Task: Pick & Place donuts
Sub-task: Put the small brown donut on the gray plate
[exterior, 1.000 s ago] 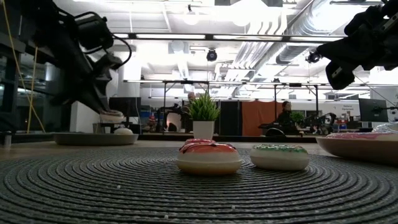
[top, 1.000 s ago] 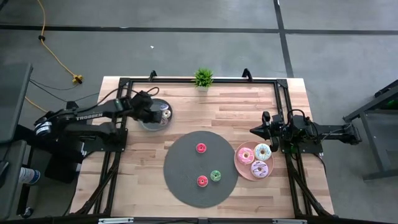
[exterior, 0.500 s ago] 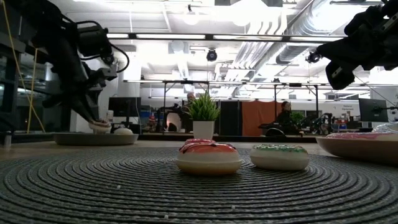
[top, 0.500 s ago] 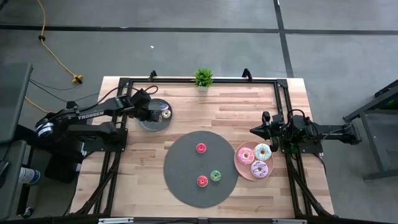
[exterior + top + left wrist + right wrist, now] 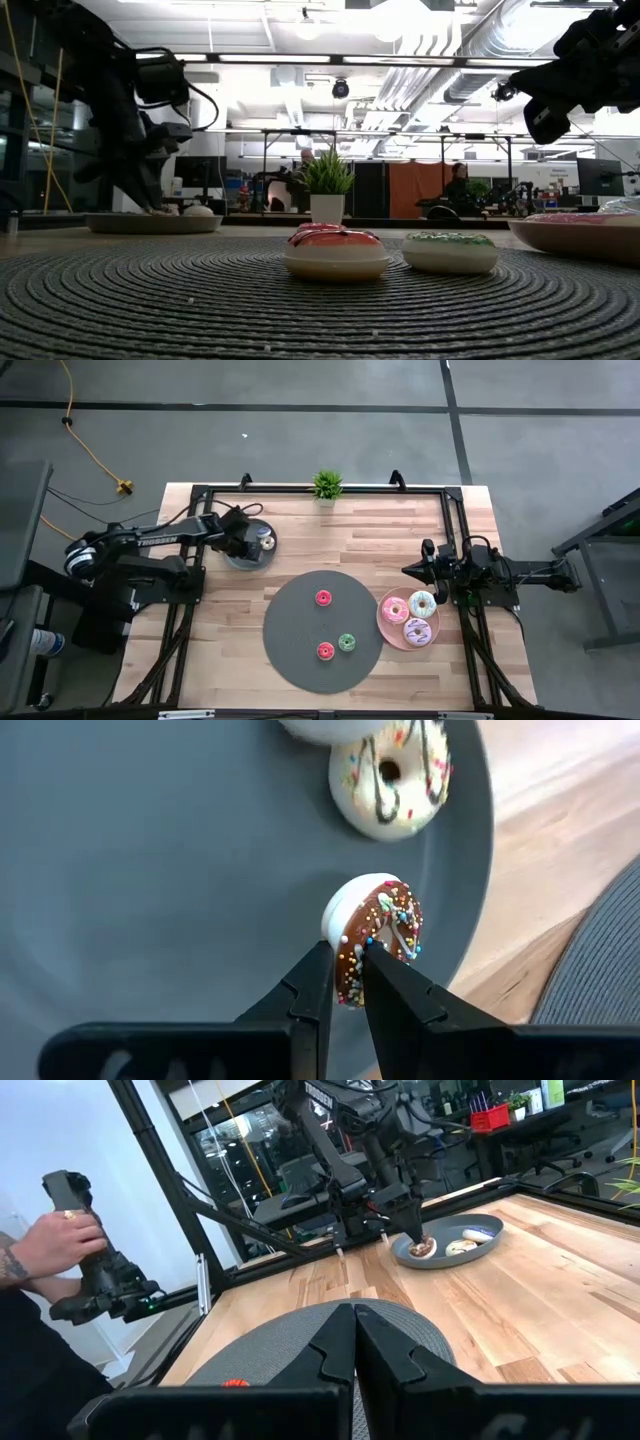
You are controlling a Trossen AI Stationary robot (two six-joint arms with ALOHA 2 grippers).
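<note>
Left hand [image 5: 343,963] pinches a brown-frosted, sprinkled donut [image 5: 378,934] on edge.

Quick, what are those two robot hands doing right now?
Left hand: closed on the brown donut, over the grey plate.
Right hand: closed, empty.

On my wooden bench [image 5: 330,540], the round dark woven mat [image 5: 290,630] lies centre, the round grey plate [image 5: 240,558] left behind it, the round pink plate [image 5: 384,622] right.
</note>
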